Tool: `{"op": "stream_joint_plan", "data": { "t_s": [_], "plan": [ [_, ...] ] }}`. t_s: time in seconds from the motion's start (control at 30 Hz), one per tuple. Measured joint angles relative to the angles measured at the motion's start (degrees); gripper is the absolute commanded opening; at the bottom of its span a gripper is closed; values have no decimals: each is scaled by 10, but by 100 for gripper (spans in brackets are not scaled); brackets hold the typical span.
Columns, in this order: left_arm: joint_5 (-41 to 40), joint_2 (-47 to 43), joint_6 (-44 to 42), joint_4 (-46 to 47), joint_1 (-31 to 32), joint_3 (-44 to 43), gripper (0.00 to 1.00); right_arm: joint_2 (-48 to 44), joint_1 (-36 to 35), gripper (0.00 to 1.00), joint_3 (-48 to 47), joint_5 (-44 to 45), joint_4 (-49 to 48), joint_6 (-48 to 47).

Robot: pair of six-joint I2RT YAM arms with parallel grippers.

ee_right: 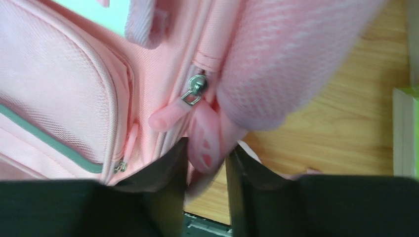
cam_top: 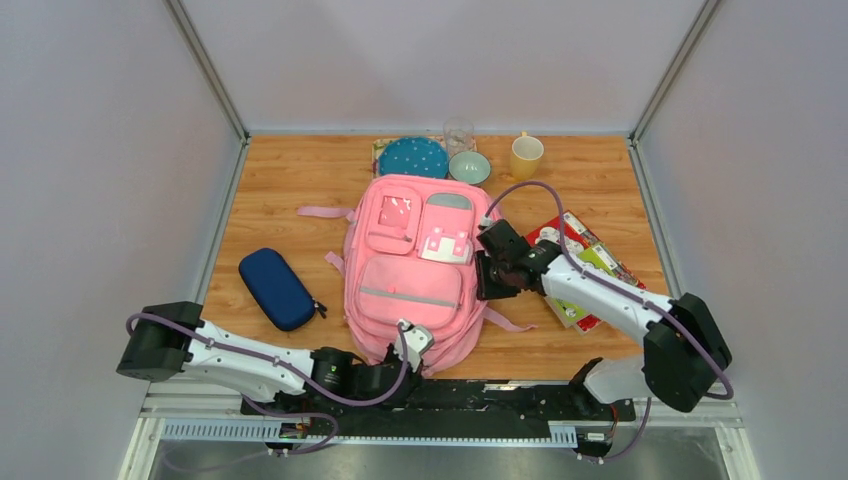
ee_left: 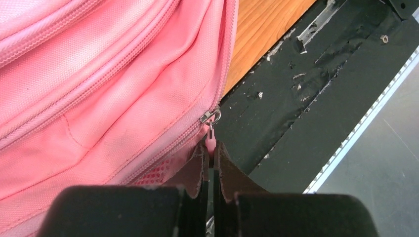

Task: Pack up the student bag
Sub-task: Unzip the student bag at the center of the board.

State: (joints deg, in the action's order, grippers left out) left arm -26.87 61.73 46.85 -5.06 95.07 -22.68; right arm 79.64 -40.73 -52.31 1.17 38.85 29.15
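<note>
**Bag** [cam_top: 415,265]: pink, lying flat at the centre of the table [cam_top: 290,190], front pockets up, long axis running 12 to 6 o'clock. It has grey trims on the pockets and a white-pink patch toward its 2 o'clock. A strap trails out at 10 o'clock

**Left gripper** [ee_left: 211,160]: at the bag's 6 o'clock edge, near the table's front. Its fingers are pressed together, pinching a pink zip pull [ee_left: 211,142] that hangs from the zip at the bag's corner. A strip of pink mesh shows just beside the fingers, at their 9 o'clock

**Right gripper** [ee_right: 207,163]: at the bag's 3 o'clock edge. Its jaws stand a little apart with a pink tab [ee_right: 205,136] between them. Whether they pinch it cannot be told. A metal slider [ee_right: 193,91] sits just at 11 o'clock of the tab, and its own pink pull points toward 8 o'clock

**Pouch** [cam_top: 277,288]: navy, zipped, lying tilted at the bag's 9 o'clock, apart from it

**Plate** [cam_top: 413,157]: blue, dotted, just beyond the bag at 12 o'clock

**Bowl** [cam_top: 469,166]: pale green, just beside the plate at its 3 o'clock

**Glass** [cam_top: 458,135]: clear, at 12 o'clock of the bowl

**Mug** [cam_top: 526,156]: yellow, at the bag's 1 o'clock, near the far edge

**Books** [cam_top: 590,262]: bright covers, at the bag's 3 o'clock, partly under the right arm
</note>
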Motion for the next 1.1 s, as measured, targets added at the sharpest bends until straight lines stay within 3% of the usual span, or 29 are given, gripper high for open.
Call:
{"op": "stream_joint_plan", "data": {
  "t_s": [0.1,0.3,0.4,0.5,0.7,1.1],
  "plan": [
    [5,8,-4,-1,2,-2,0,-55,6,65,10,33,14,14],
    [13,75,-33,-19,3,-53,0,-275,19,66,35,84,51,72],
    [24,94,-51,-19,3,-79,0,-370,11,66,97,36,46,130],
    [34,102,-70,-19,2,-98,0,-414,-42,66,170,-2,24,207],
    [56,120,-107,-22,-8,-134,0,-434,-190,66,242,0,-3,360],
    [83,128,-128,-20,-24,-139,0,-351,-229,65,242,30,-83,470]
  ]
}}
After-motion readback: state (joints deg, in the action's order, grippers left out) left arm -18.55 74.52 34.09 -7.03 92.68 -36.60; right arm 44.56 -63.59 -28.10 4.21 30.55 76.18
